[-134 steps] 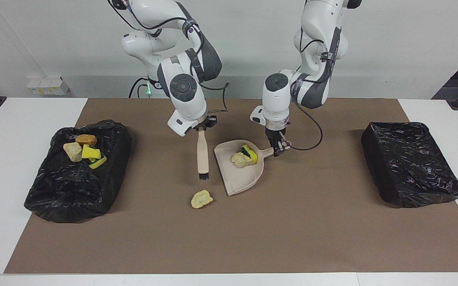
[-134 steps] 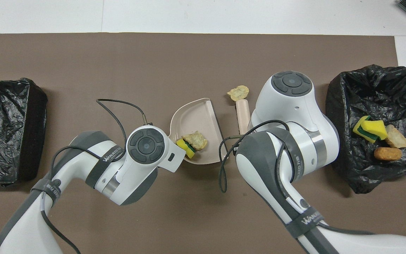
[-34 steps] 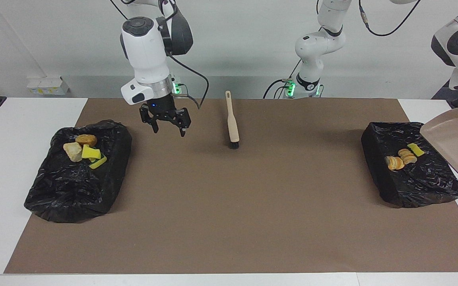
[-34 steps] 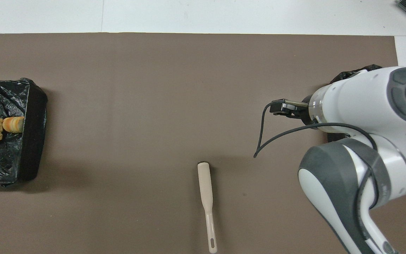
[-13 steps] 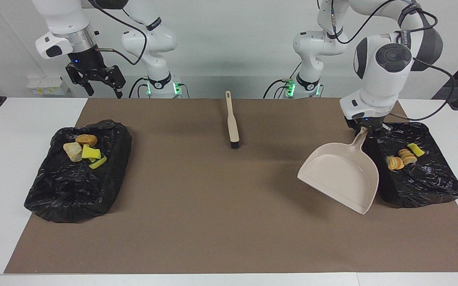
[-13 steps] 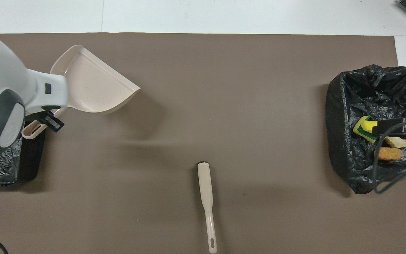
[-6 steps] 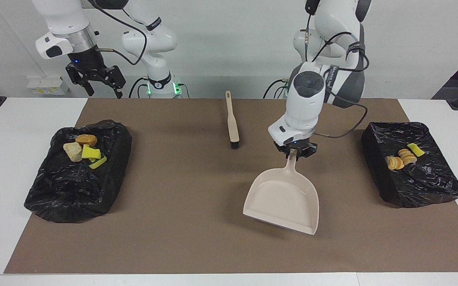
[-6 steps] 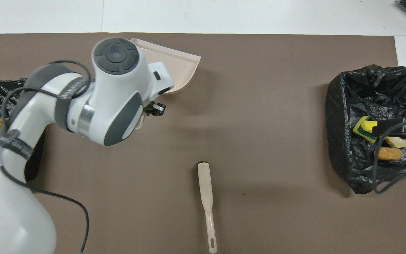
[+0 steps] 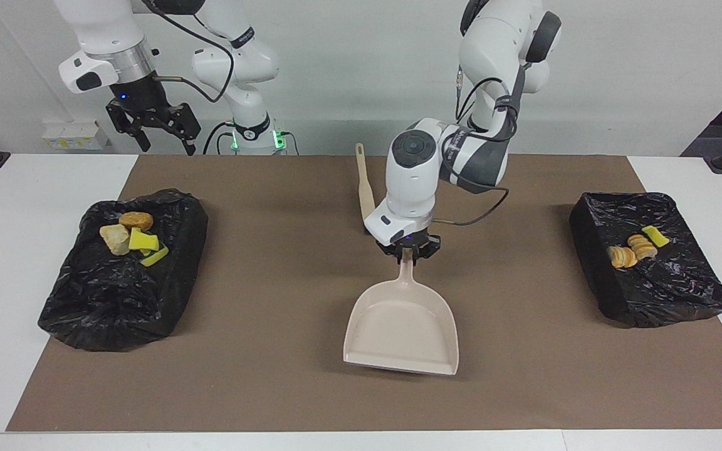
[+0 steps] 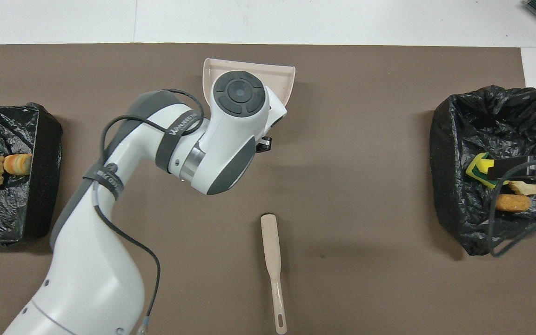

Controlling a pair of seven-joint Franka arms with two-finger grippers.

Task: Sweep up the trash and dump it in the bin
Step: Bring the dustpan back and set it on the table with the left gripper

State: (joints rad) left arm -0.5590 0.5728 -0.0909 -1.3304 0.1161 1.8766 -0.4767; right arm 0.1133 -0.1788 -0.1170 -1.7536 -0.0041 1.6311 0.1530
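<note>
Clearly your trash (image 9: 130, 238) was light and soft, lying in both bags: at left of the facing frame and in the other bag (image 9: 646, 257) at right. Left tool (image 9: 409, 250) was clamped on the stiff dustpan (image 9: 403, 329) handle; right tool (image 9: 154, 128) hung spread apart. Only the facing view showed that grip; overhead, the arm hid it.

plain white wall (image 9: 361, 62), white table (image 9: 16, 250), brown mat (image 9: 273, 282)
</note>
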